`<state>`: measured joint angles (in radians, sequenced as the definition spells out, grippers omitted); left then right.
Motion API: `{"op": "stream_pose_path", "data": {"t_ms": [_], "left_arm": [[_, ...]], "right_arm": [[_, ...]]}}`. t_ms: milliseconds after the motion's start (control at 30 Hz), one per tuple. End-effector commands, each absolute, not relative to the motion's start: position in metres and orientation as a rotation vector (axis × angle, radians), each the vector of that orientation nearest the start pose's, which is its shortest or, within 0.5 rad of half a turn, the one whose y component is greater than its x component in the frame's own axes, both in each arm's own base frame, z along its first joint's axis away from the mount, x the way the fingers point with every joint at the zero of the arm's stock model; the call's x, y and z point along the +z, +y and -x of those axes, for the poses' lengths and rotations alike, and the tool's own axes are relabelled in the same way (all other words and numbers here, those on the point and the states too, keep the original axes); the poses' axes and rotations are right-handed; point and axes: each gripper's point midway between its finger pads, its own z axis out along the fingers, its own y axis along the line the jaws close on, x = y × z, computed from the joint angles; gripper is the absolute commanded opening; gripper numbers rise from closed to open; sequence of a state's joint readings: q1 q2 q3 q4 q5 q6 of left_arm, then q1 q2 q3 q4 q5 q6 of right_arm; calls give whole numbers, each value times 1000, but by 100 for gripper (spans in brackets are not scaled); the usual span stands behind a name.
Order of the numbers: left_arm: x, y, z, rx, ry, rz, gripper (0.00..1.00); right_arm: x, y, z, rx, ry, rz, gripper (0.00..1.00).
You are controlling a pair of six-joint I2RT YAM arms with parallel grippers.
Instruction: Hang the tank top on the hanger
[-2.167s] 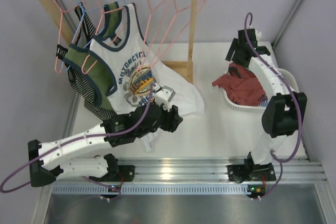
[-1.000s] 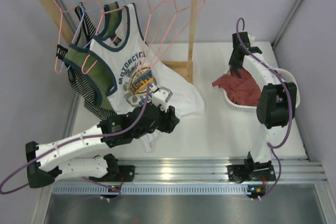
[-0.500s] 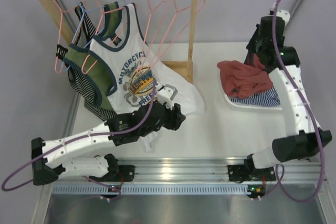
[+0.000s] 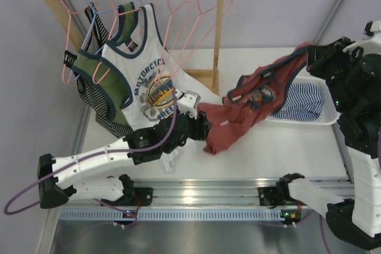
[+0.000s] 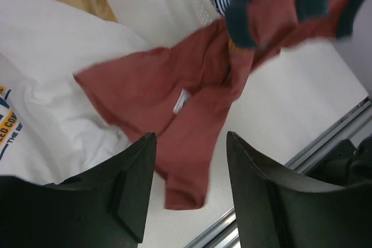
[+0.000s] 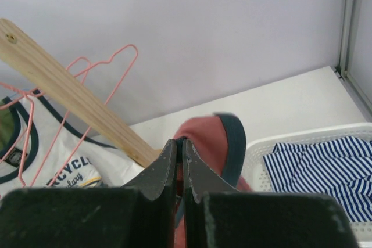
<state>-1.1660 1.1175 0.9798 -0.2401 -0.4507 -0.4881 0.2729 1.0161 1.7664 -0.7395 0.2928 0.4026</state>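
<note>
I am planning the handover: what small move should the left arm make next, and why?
Probably lower the open left gripper and close it on the tank top just below it; the right gripper pinches only one navy-trimmed edge, so the cloth hangs bunched.

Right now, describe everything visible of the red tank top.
The tank top is rust-red soft knit with navy trim at neck and armholes and a small white label inside. It hangs stretched and crumpled, held up by one trimmed strap pinched in the shut right claw, near the basket. Its lower part trails down to the table, lapping the white top, just ahead of the open left claw.
</note>
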Motion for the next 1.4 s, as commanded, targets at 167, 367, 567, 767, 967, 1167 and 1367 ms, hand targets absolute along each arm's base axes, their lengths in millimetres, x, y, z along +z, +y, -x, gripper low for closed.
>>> {"op": "stream_pose_path", "data": {"t_ms": [167, 367, 567, 767, 967, 1167, 1367], "left_arm": [[297, -323, -193, -836, 1799, -330, 62], [283, -367, -185, -1003, 1764, -392, 64], [249, -402, -185, -1030, 1748, -499, 64], [245, -411, -210, -902, 1674, -495, 65], [242, -422, -231, -770, 1645, -536, 65], [232, -437, -239, -715, 1612, -620, 65], [230, -452, -232, -759, 1582, -705, 64]], "right_arm": [[480, 76, -277, 410, 1636, -254, 0], [473, 82, -272, 417, 1663, -235, 0], [473, 85, -269, 422, 1671, -225, 0], [475, 89, -266, 439, 1679, -210, 0], [477, 93, -264, 451, 1685, -196, 0], [478, 95, -262, 461, 1686, -186, 0], [477, 94, -260, 454, 1692, -180, 0]]}}
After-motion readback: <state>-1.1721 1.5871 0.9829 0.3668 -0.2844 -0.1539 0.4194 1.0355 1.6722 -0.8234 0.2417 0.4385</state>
